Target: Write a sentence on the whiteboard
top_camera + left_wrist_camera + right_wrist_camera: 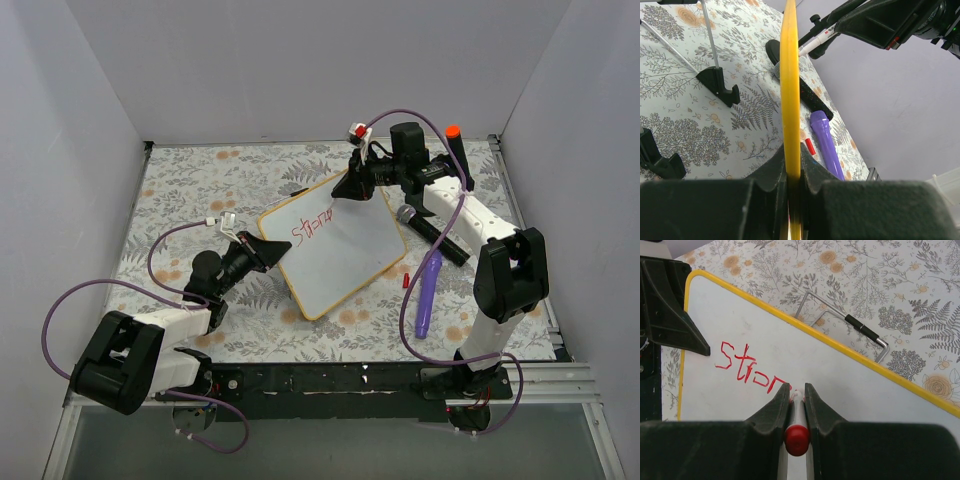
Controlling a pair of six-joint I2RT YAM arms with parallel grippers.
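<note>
The left gripper was clamped shut on the yellow frame edge of the glossy white rectangular whiteboard. The right gripper was closed on a white marker with a red end, just beside the red handwritten letters on the board's face, reading "Stron". The left wrist view showed the board edge-on, its writing hidden, with a purple cylinder beyond it. The marker's tip stuck out past the fingers, but contact with the board was unclear.

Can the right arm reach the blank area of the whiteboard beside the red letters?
Probably yes: the right gripper holds the marker at the letters, and nothing covers the whiteboard beside them.
</note>
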